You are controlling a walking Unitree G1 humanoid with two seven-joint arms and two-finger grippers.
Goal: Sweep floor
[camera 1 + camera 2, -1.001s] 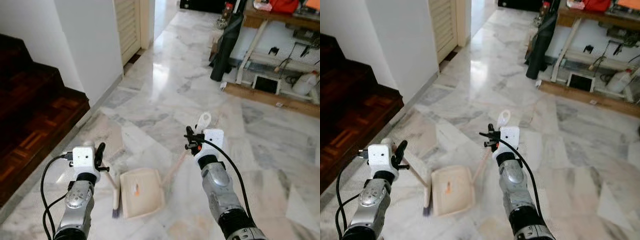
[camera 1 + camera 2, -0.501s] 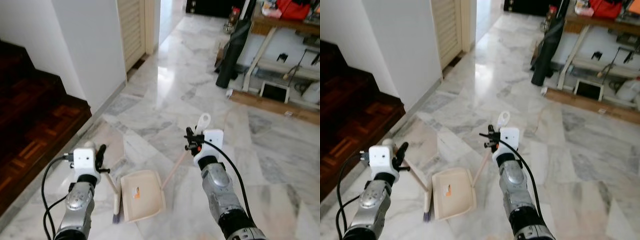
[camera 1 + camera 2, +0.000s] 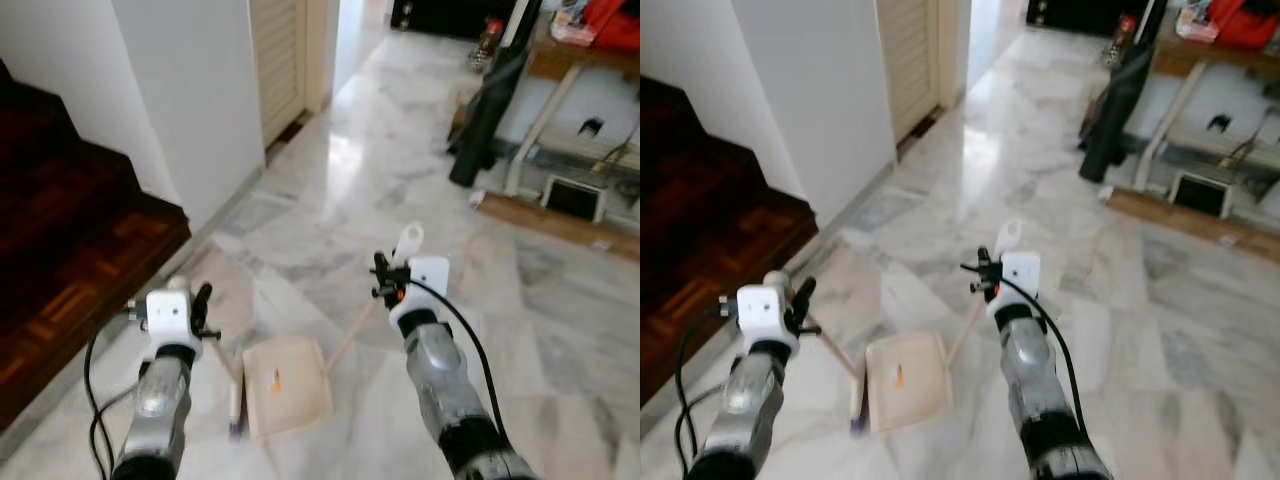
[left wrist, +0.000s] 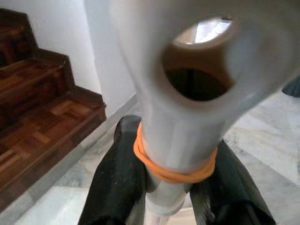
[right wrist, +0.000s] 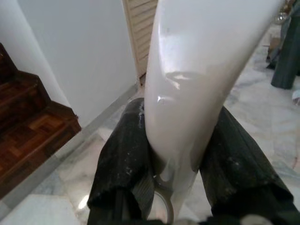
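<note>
A cream dustpan (image 3: 286,398) lies flat on the marble floor between my arms, its long handle (image 3: 350,335) rising to my right gripper (image 3: 383,279), which is shut on the dustpan handle (image 5: 183,89) near its white top end. My left gripper (image 3: 200,312) is shut on the broom handle (image 4: 178,140), just below its looped end with an orange rubber band. The broom (image 3: 235,385) slants down from that hand to its dark bristles (image 3: 236,430) by the dustpan's left edge.
Dark wooden stairs (image 3: 70,240) rise at the left beside a white wall (image 3: 190,100). A louvred door (image 3: 285,50) stands farther back. A dark rolled-up mat leans on a wooden bench (image 3: 570,130) with clutter at the far right. Open marble floor (image 3: 350,200) stretches ahead.
The camera has moved forward and tilted, so the whole scene has shifted. Both grippers keep their hold on the handles, and broom and dustpan stay in the same place relative to my arms.
</note>
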